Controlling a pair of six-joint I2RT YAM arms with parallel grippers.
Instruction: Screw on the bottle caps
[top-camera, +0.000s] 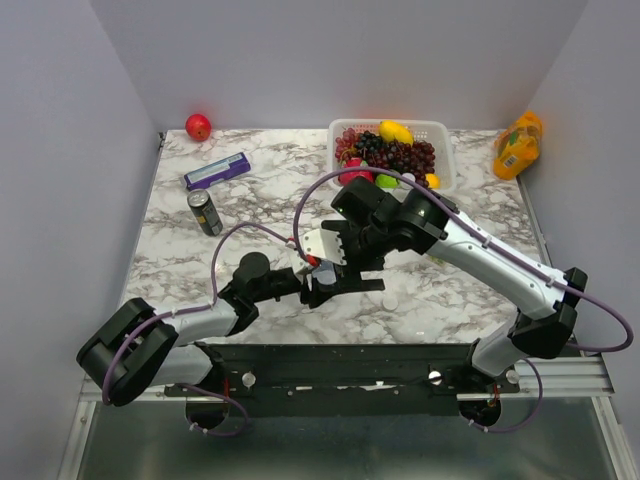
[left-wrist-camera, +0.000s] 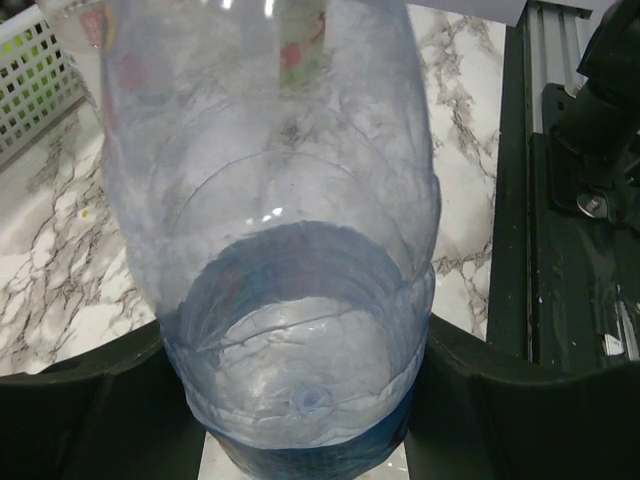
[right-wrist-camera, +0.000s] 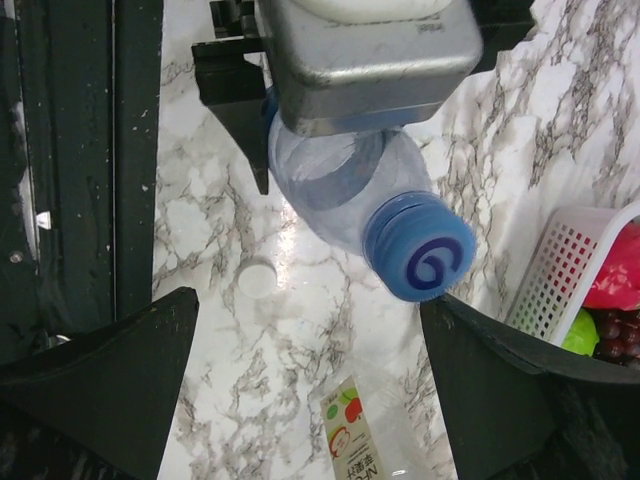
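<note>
My left gripper (left-wrist-camera: 300, 400) is shut on the base of a clear bottle (left-wrist-camera: 270, 200) with a blue label and holds it tilted above the table. In the right wrist view the bottle (right-wrist-camera: 340, 185) has a blue cap (right-wrist-camera: 420, 250) sitting on its neck. My right gripper (right-wrist-camera: 310, 300) is open, and its right finger (right-wrist-camera: 520, 390) has its tip just by the cap. A loose white cap (right-wrist-camera: 256, 279) lies on the marble; it also shows in the top view (top-camera: 389, 298). A second clear bottle (right-wrist-camera: 362, 440) with an apple label lies below. In the top view my right gripper (top-camera: 345, 250) covers the held bottle.
A white basket (top-camera: 440, 130) of fruit stands at the back. A dark can (top-camera: 205, 212), a purple box (top-camera: 217, 171) and a red apple (top-camera: 198, 126) are at the back left. An orange juice bottle (top-camera: 517, 146) is at the back right. The black base rail (top-camera: 340, 365) runs along the near edge.
</note>
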